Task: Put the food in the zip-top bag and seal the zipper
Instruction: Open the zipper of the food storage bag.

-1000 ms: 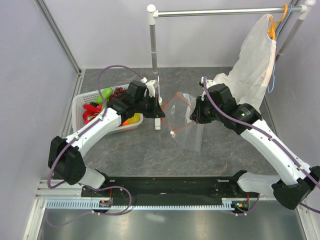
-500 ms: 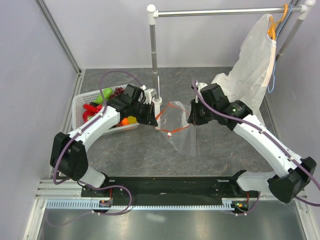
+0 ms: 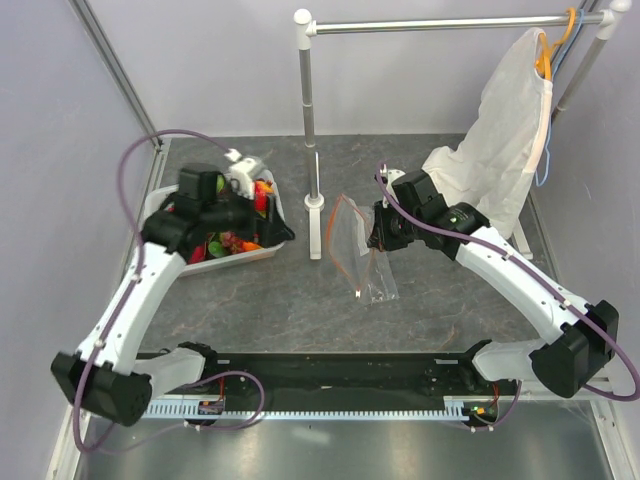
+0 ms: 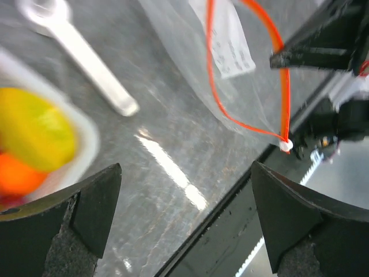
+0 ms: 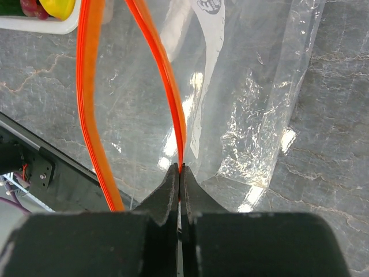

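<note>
Right gripper [image 5: 180, 168] pinches bag [image 3: 368, 268] zipper [image 5: 166, 72]; left gripper [image 4: 184, 176] jaws wide, empty, above basket [image 3: 258, 252] edge, food [image 3: 226, 243] inside.

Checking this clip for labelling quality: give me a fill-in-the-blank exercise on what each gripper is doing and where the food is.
The right gripper is shut on the zip-top bag's orange-red ____.
The left gripper is ____ and holds nothing.
The food lies in the white ____.
Missing: zipper; open; basket.
</note>
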Controlling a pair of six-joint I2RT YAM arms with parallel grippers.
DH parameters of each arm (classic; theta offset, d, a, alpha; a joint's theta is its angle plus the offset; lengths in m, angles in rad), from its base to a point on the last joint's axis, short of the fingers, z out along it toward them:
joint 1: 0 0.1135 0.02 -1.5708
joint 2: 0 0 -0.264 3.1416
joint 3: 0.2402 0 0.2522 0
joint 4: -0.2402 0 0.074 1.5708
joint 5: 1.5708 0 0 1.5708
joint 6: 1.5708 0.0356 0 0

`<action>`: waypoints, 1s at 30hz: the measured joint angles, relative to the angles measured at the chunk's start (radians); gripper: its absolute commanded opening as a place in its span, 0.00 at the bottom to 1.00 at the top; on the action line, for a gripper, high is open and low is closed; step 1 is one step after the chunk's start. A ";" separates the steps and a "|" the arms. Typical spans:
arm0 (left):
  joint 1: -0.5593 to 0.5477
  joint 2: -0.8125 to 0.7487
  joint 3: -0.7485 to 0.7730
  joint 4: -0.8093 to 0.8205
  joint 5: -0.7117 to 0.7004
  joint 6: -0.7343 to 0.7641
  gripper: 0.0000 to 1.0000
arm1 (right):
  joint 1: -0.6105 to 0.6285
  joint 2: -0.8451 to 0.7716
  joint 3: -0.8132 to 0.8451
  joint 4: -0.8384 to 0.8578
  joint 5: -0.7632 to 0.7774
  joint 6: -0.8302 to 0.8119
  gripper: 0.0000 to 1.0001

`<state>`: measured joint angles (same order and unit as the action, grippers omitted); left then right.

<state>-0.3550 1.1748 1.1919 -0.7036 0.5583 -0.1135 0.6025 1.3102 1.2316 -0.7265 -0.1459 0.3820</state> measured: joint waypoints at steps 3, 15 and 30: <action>0.160 -0.076 0.043 -0.055 0.000 0.029 1.00 | -0.001 0.000 -0.005 0.011 0.000 0.000 0.00; 0.631 0.142 0.212 -0.324 -0.105 0.495 0.95 | -0.003 0.000 -0.009 0.016 -0.008 -0.002 0.00; 0.642 0.233 0.199 -0.484 -0.003 1.156 0.86 | -0.003 0.016 -0.009 0.016 -0.023 -0.002 0.00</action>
<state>0.2867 1.4082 1.3911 -1.1873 0.5549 1.0428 0.5999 1.3262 1.2224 -0.7109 -0.1684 0.3798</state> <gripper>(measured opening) 0.881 0.008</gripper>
